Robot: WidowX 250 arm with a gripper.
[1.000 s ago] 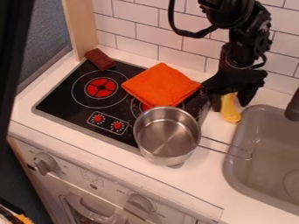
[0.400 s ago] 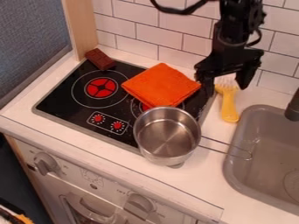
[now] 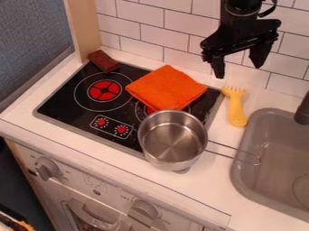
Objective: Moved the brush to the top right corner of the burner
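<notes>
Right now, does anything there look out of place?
Yes: the orange cloth lies on the stove, partly covering a burner, an odd spot for fabric. The wire handle of the pot pokes over the edge of the sink.

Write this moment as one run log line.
gripper: open, empty, above brush | brush: on counter, between stove and sink | orange cloth: on stove | pot: at stove's front right corner
</notes>
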